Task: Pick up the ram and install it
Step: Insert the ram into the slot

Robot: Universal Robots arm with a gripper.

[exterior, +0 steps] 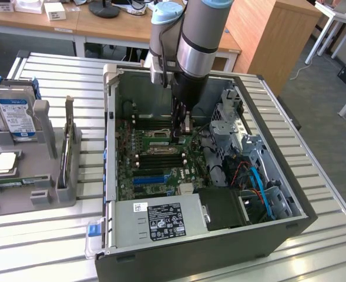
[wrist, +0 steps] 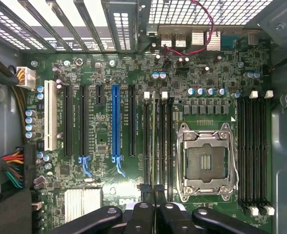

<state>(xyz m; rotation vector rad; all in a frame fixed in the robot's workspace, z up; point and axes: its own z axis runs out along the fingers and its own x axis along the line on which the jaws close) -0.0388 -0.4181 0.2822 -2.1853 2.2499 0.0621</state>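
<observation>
Wrist view has my gripper [wrist: 154, 195] clenched on the ram [wrist: 154, 141], held edge-on over the slots [wrist: 165, 146] beside the socket [wrist: 206, 163]: pickup done, and seating, I judge, not yet finished.

One robot arm [exterior: 196, 35] with one hand [wrist: 153, 189], gripping one ram [wrist: 154, 136] stick. One open computer case [exterior: 190, 258] on one counter [exterior: 55, 235]. Inside it: one motherboard [wrist: 201, 68], one processor socket [wrist: 205, 163], one blue slot [wrist: 115, 122], one white slot [wrist: 50, 114]. One grey holder [exterior: 43, 176] carries one hard drive [exterior: 14, 114] and one processor chip [exterior: 3, 163].
</observation>
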